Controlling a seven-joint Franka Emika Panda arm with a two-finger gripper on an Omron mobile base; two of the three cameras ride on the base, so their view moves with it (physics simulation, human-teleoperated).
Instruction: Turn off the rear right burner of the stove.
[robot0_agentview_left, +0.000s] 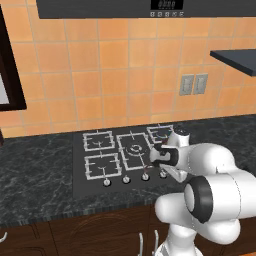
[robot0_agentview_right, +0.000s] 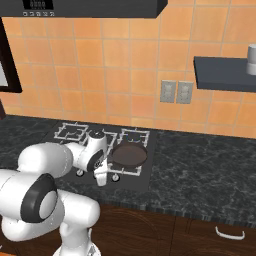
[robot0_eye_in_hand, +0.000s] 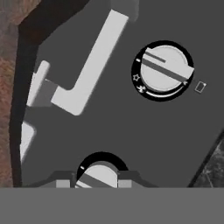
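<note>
Bare stove (robot0_eye_in_hand: 131, 131) glass separates the knobs (robot0_eye_in_hand: 162, 70); a pan (robot0_agentview_right: 128, 155) crowds the right grate.

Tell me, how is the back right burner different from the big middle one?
The rear right burner is small; the middle burner is bigger. The middle burner has round rings and looks dark; the rear right burner has a bluish glow in its centre. The rear right burner sits nearer the wall. Both lie under silver grates on the black stove.

**Kitchen surroundings**

Dark speckled counter (robot0_agentview_left: 35, 175) beneath an orange tiled wall (robot0_agentview_left: 115, 75). Two grey wall outlets (robot0_agentview_right: 176, 92) sit side by side. A dark shelf (robot0_agentview_right: 222, 74) carries a grey canister (robot0_agentview_right: 251, 52). A round dark pan (robot0_agentview_right: 129, 154) rests on a grate.
</note>
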